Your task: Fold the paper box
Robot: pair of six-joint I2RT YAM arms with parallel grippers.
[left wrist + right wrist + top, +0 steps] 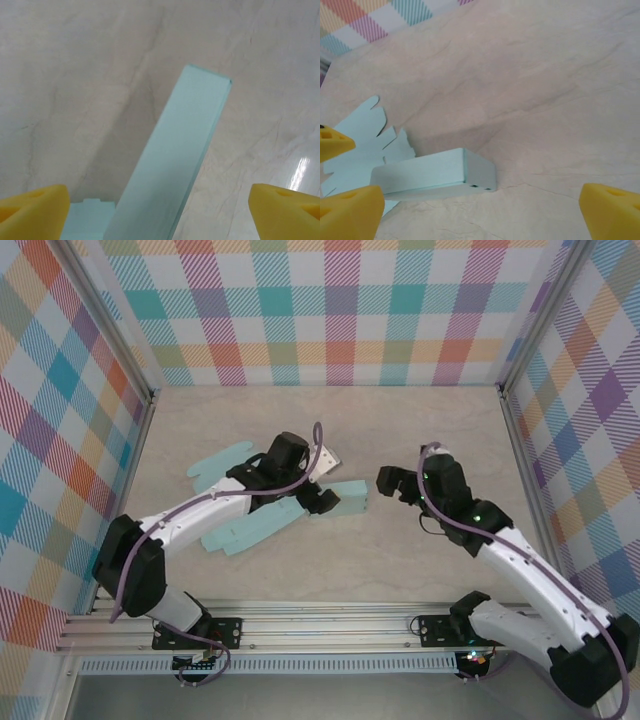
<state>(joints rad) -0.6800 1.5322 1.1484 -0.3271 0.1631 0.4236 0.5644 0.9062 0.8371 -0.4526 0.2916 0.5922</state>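
pale marbled table [420, 430], plaid walls [340, 310] all round. the teal paper box [347, 499] lies left of centre, one end folded into a raised block, flaps flat behind. left gripper [322, 498] is right over that block, fingers spread wide, clamping nothing. right gripper [392, 483] hovers just beside it, also wide apart.

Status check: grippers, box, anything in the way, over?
Left gripper open, straddling folded strip of paper box, not touching. Right gripper open, facing its end, apart. Left arm lies across the flat flaps.
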